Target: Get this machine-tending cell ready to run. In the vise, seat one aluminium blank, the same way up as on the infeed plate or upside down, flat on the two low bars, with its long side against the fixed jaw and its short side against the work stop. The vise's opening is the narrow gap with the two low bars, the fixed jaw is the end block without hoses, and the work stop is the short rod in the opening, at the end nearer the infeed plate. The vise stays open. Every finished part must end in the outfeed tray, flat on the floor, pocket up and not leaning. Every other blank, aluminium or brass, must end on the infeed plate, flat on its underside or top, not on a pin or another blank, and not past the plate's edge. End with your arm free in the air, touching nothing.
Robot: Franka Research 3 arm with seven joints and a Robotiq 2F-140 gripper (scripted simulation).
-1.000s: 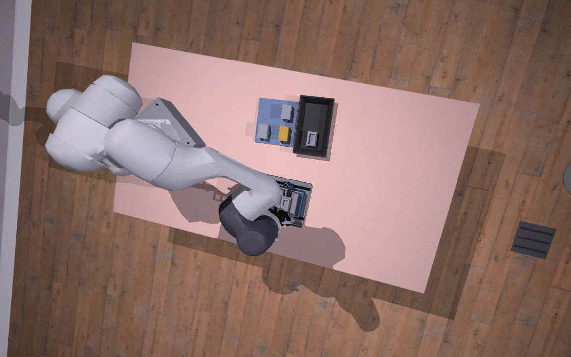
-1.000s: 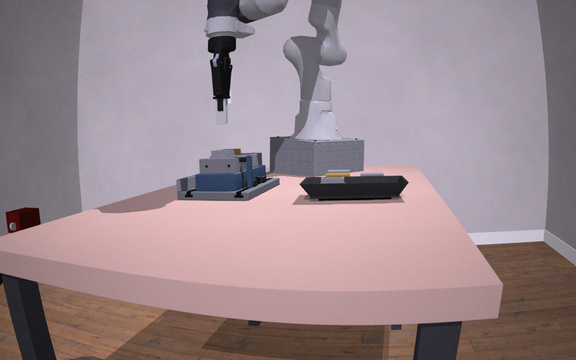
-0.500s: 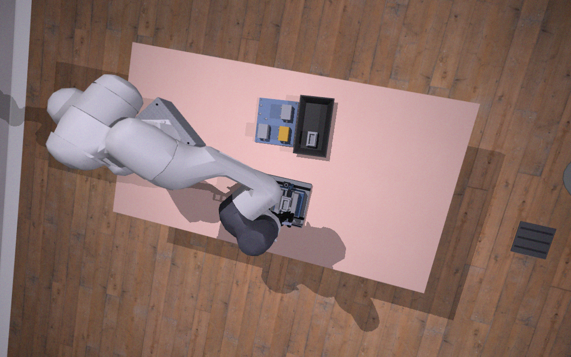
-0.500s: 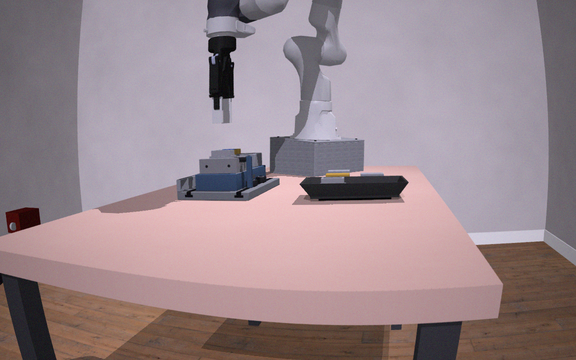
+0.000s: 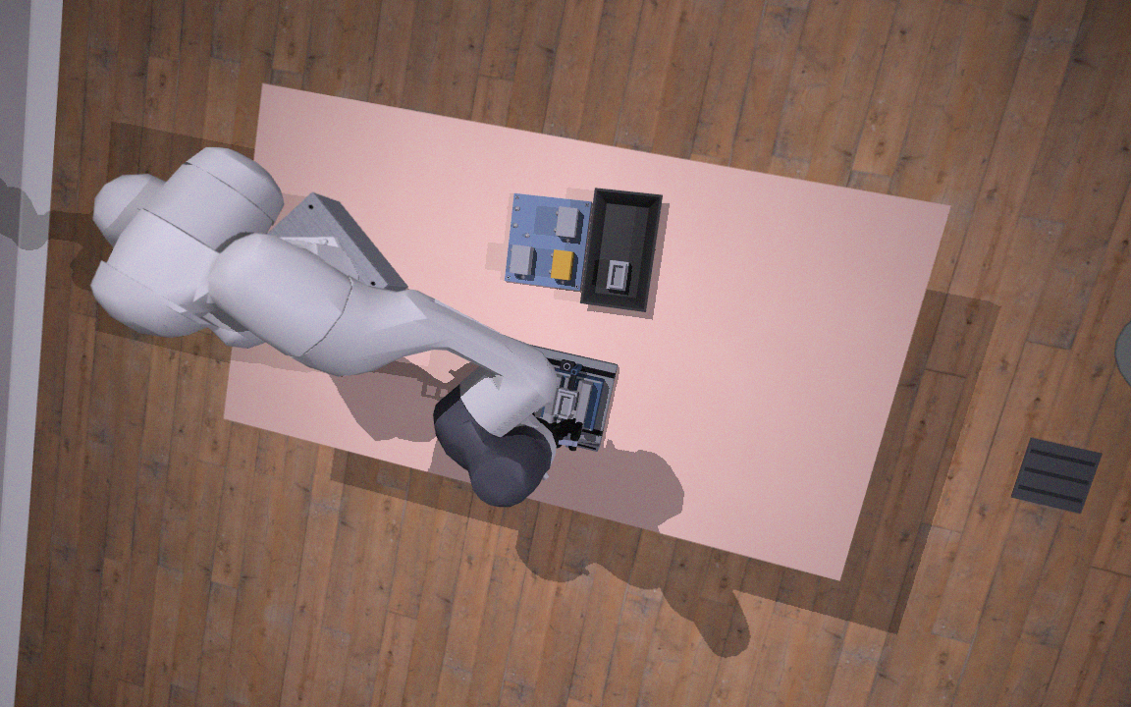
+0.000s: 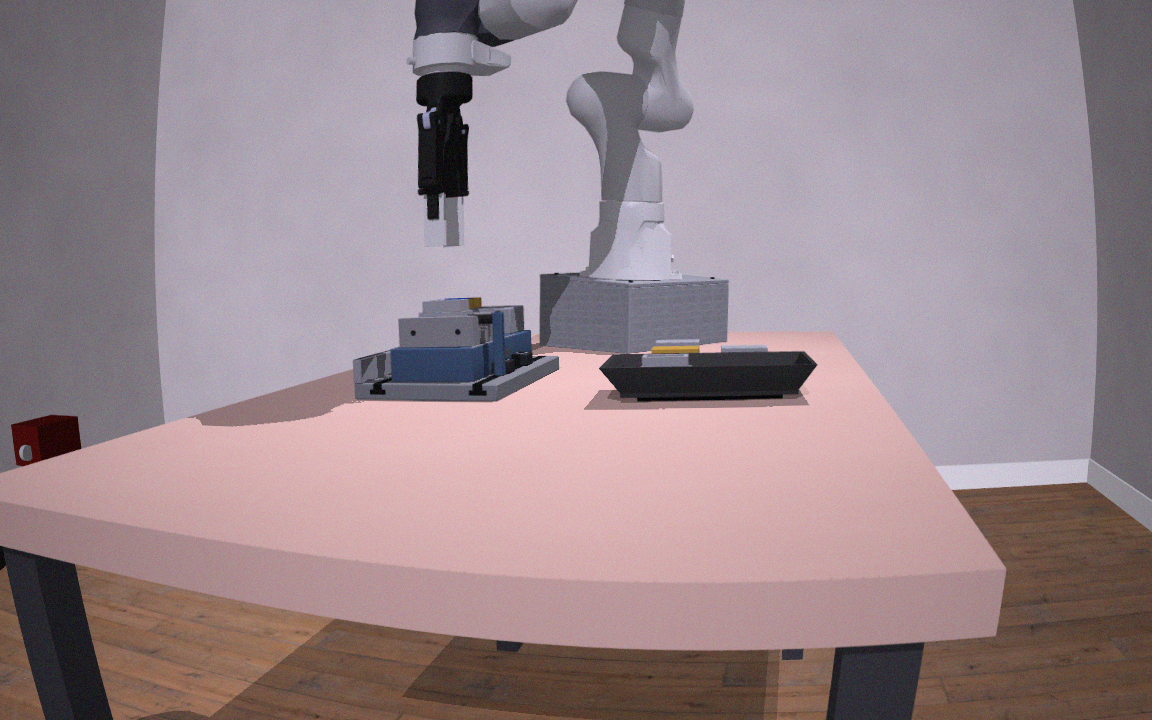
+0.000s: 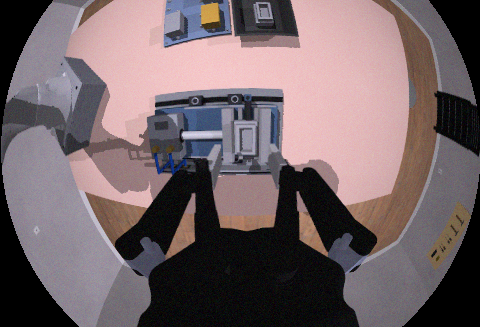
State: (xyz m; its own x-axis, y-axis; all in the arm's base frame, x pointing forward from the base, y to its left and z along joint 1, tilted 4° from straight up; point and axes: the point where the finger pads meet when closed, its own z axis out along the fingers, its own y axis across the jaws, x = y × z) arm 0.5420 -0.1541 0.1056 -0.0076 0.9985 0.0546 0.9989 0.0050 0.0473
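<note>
My gripper (image 6: 443,229) (image 7: 244,154) is open and empty, hanging high above the vise (image 5: 602,395) (image 6: 437,363) (image 7: 200,123). A grey finished part (image 5: 565,403) (image 7: 246,139) with a rectangular pocket facing up sits in the vise's opening. A second finished part (image 5: 618,275) (image 7: 264,11) lies pocket up in the black outfeed tray (image 5: 627,194) (image 6: 705,374) (image 7: 288,7). The blue infeed plate (image 5: 543,215) (image 7: 188,7) holds two aluminium blanks (image 5: 565,221) (image 5: 521,260) and a brass blank (image 5: 563,263) (image 7: 211,15), all lying flat.
The arm's grey pedestal (image 5: 341,233) (image 6: 634,313) stands at the table's back edge behind the vise. Blue hoses (image 7: 167,162) hang at one end of the vise. A red box (image 6: 45,437) sits beyond the table's left side.
</note>
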